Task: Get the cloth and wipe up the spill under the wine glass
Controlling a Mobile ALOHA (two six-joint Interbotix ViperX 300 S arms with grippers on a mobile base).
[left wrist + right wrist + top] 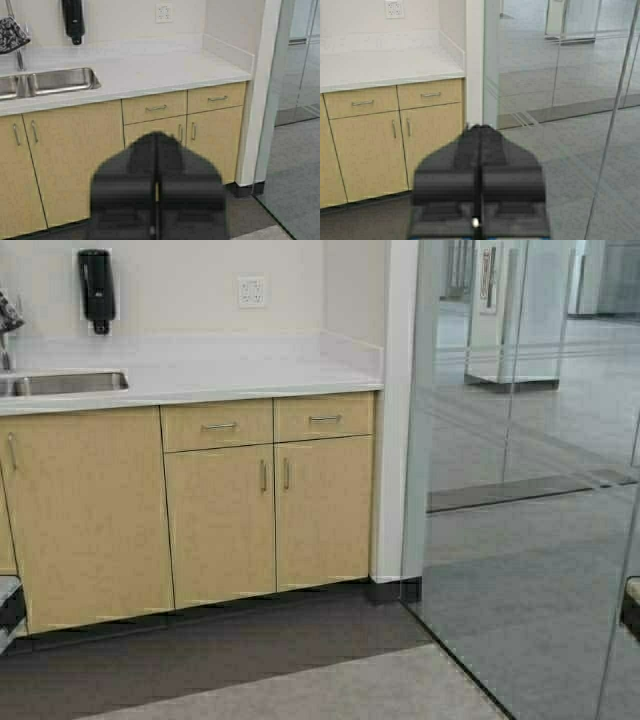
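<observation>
Counter [200, 375] bare | cloth [11, 34] cut off (faucet-hung) | both pincers closed

The cloth [11, 34] is a limp piece with a dark grey-black and white mottled pattern. It hangs bunched over the top of the faucet at the far left, above the sink, its folds drooping down both sides (only its right part shows at the picture's edge). In the high view just a small corner of it [9, 313] peeks in at the far left, above the tabletop.
</observation>
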